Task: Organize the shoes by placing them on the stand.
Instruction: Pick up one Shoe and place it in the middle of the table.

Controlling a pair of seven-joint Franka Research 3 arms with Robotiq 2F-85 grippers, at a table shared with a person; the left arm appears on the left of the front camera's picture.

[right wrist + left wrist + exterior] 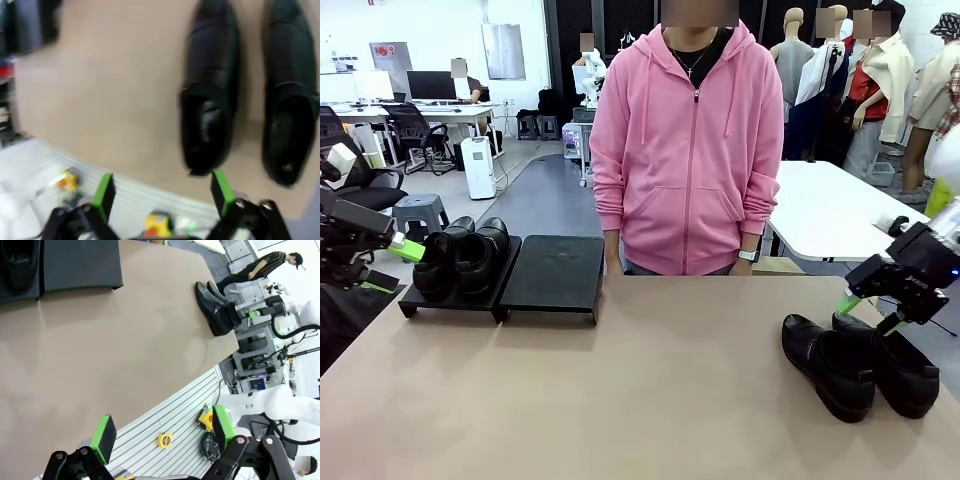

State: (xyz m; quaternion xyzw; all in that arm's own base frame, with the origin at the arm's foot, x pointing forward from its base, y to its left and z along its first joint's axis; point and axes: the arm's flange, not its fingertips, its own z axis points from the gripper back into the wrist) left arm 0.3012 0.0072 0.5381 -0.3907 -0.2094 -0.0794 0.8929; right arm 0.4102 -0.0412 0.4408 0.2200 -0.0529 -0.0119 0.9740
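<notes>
Two black shoes [460,258] stand side by side on the left half of the black stand [552,275], whose right half is bare. Two more black shoes [826,366] [898,368] lie on the table at the right, toes away from me. My left gripper [392,266] hangs open off the table's left edge, beside the stand, with nothing between its fingers [103,437]. My right gripper [868,312] hovers open just above the heels of the right pair; the blurred right wrist view shows both shoes [207,100] [290,100] ahead of its open fingers [221,192].
A person in a pink hoodie [685,150] stands at the far edge, arms down. The tan table [650,390] spreads bare between stand and right pair. A white table [830,215] stands behind at the right. A yellow tape measure [164,440] lies below the table's edge.
</notes>
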